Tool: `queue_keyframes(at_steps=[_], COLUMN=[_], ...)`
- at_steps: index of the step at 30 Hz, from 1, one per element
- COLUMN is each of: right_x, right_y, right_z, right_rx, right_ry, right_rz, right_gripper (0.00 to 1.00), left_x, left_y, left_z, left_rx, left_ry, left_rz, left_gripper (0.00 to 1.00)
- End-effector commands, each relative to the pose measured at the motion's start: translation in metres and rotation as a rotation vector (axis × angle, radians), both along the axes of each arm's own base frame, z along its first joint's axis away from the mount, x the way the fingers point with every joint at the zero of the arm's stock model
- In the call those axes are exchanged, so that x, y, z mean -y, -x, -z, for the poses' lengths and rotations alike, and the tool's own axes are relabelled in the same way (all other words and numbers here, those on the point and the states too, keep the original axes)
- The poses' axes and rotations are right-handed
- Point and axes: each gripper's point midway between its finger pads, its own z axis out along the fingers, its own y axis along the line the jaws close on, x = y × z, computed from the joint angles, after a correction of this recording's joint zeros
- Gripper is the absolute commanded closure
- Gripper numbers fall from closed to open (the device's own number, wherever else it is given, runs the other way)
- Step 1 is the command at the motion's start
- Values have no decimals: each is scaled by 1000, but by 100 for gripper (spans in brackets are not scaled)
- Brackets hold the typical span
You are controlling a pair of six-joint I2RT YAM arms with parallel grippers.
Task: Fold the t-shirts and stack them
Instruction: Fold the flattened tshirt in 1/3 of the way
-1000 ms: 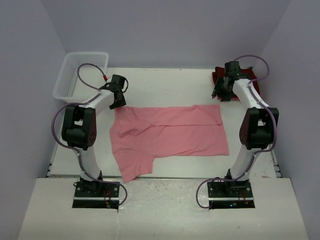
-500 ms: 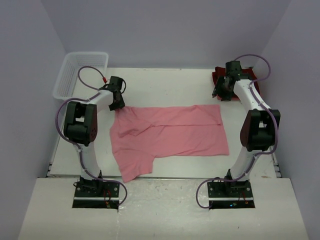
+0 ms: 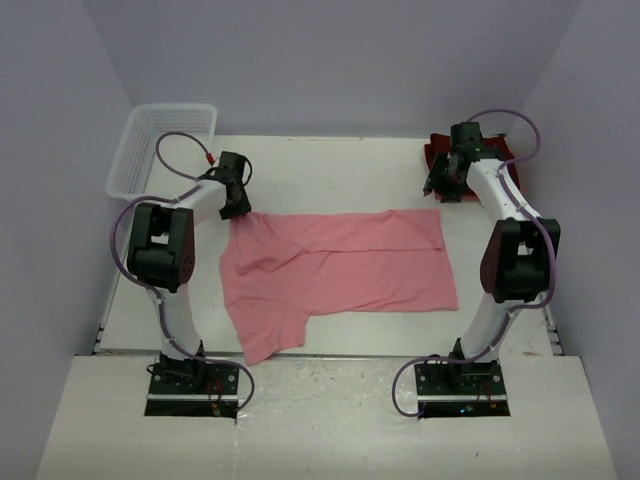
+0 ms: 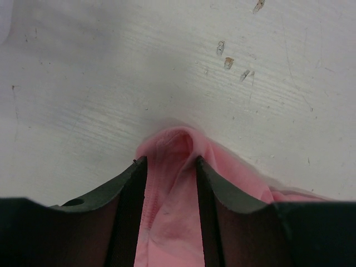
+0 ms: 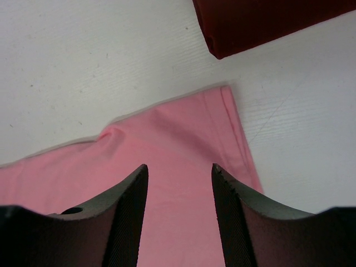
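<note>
— Since both arms reach to the far edge at once, what are they after?

— The two far corners of the pink t-shirt (image 3: 340, 265), I judge. It lies spread across the middle of the table (image 3: 330, 170), its far part already doubled over along a crease, one sleeve trailing toward the near edge. Taking both corners together would let the arms draw the next fold evenly.

— And the left gripper (image 4: 170, 161)?

— Narrow. It sits on the shirt's far-left corner, and a ridge of pink cloth is bunched between the fingers, filling the gap from one to the other. I read that as a pinch, though how firm it is I cannot tell.

— The right one?

— The right gripper (image 5: 179, 169) stands moderately open and holds nothing. In its wrist view, the shirt's far-right corner and hem lie just beyond its fingertips. Whether the tips touch the cloth is not clear.

— Where is the other shirt?

— The maroon t-shirt (image 5: 267, 22) lies at the far-right corner of the table, just beyond that pink corner and apart from it. The white lattice basket (image 3: 140, 150) sits at the far-left corner, out of the way.
</note>
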Motion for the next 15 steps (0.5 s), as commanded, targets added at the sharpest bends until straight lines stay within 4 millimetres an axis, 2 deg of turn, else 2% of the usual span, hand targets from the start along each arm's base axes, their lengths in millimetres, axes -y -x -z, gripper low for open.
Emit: queue_keyframes(at_steps=[1,3,8,15], right_x=[-3,-3,-4,-7], right_y=[-1,-1,-2,-2], right_z=[-8,-8,-8,-5], right_rx=[27,29,26,20], right_ry=[-2,-2,-1,-1], right_rz=[-17,-17,-21,-27], right_gripper=[50,49,49,49], left_x=[2,2,7,9], left_y=[-24,-25,-30,-37], left_z=[-37,-31,-38,-32], left_rx=[123,105,152,142], left_ry=[21,21,46,44], left_rz=[22,27,42,51], left_gripper=[58,58,60,63])
